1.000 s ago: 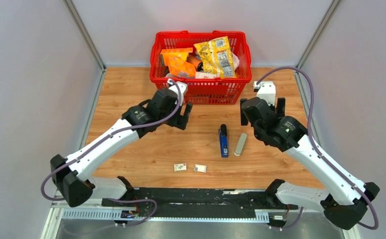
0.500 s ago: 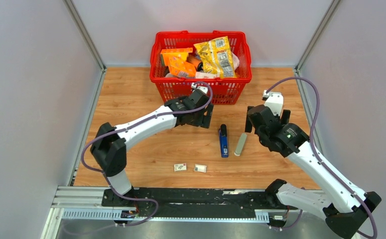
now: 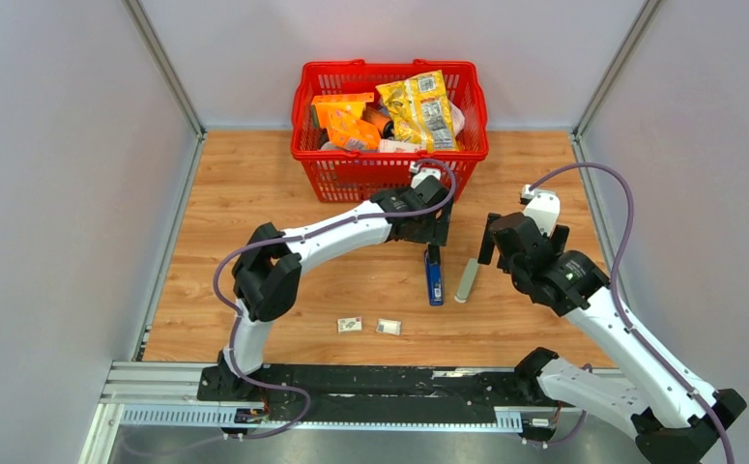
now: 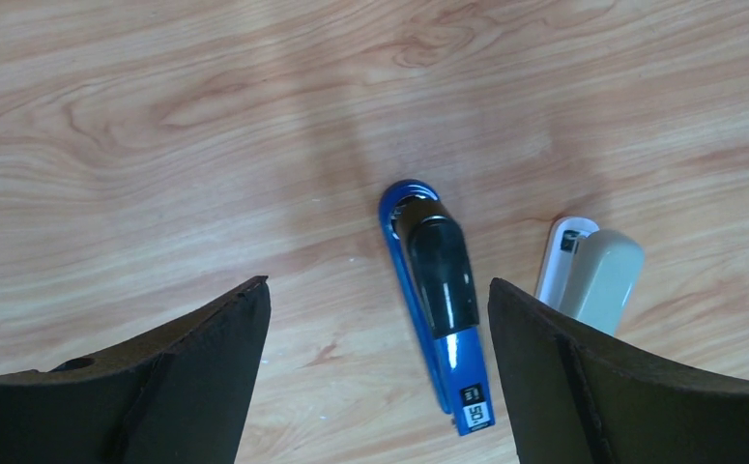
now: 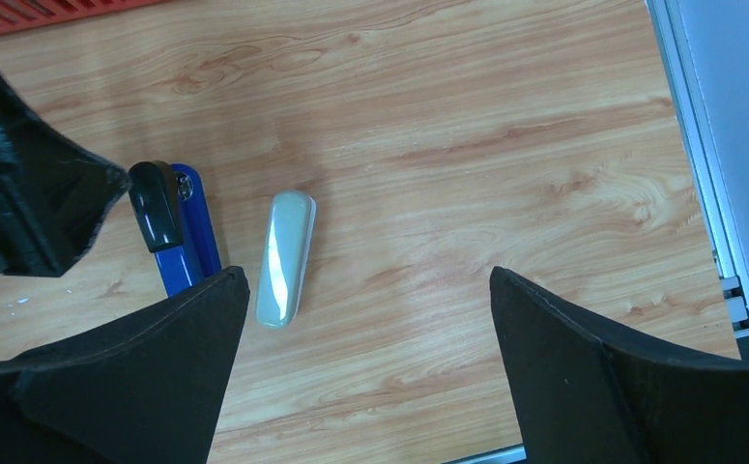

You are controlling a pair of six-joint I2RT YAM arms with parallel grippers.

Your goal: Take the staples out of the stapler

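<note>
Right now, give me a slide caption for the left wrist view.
Open left end effector poised over a blue stapler, grey stapler alongside, on the wooden table.

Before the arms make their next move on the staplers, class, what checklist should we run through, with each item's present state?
1. The left gripper is open: ok.
2. The right gripper is open: ok.
3. The blue stapler sits under the left gripper, in line with its opening: ok.
4. The grey stapler lies apart from the blue stapler: ok.
5. A stapler is gripped: not ok, both lie free on the table.
6. There are staples inside: cannot tell.
</note>
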